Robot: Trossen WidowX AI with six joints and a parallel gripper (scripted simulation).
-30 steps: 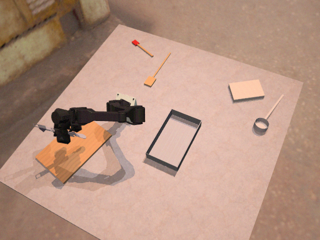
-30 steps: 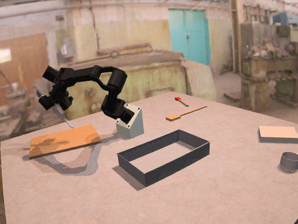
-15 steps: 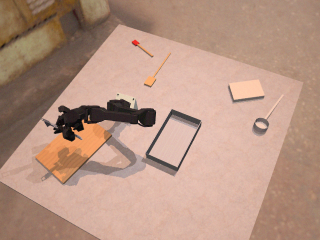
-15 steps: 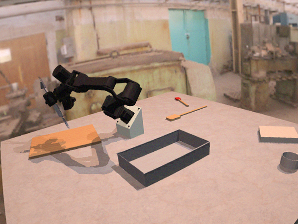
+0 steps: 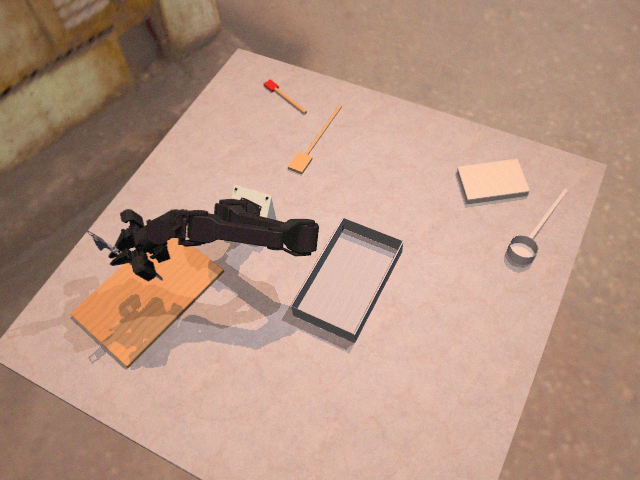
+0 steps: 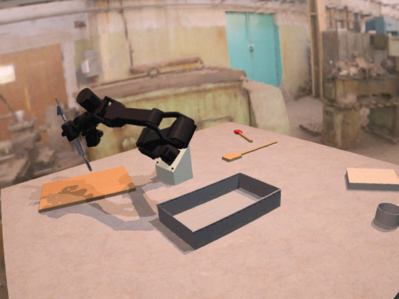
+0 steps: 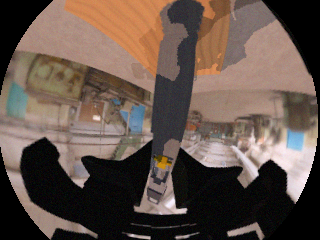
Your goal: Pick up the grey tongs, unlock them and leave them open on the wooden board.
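The grey tongs (image 5: 98, 240) (image 6: 79, 148) (image 7: 172, 100) hang in the air above the wooden board (image 5: 103, 310) (image 6: 114, 176) (image 7: 112, 20), steeply tilted, tips down and hinge end up. My gripper (image 5: 117, 253) (image 6: 71, 130) (image 7: 162, 141) is shut on them near the hinge end, where a small yellow part shows in the wrist view. The two arms look pressed together in the wrist view; whether the lock is released cannot be told. The tips are above the board and not touching it. The roasting tin (image 5: 373, 232) (image 6: 231, 225) stands empty on the table.
An orange spatula (image 5: 299, 162) (image 6: 232, 156) and a red-headed brush (image 5: 270, 85) (image 6: 238, 131) lie beyond the arm's base. A pale block (image 5: 493, 179) (image 6: 372, 176) and a grey saucepan (image 5: 522, 251) (image 6: 388, 215) with a pale handle are at the right.
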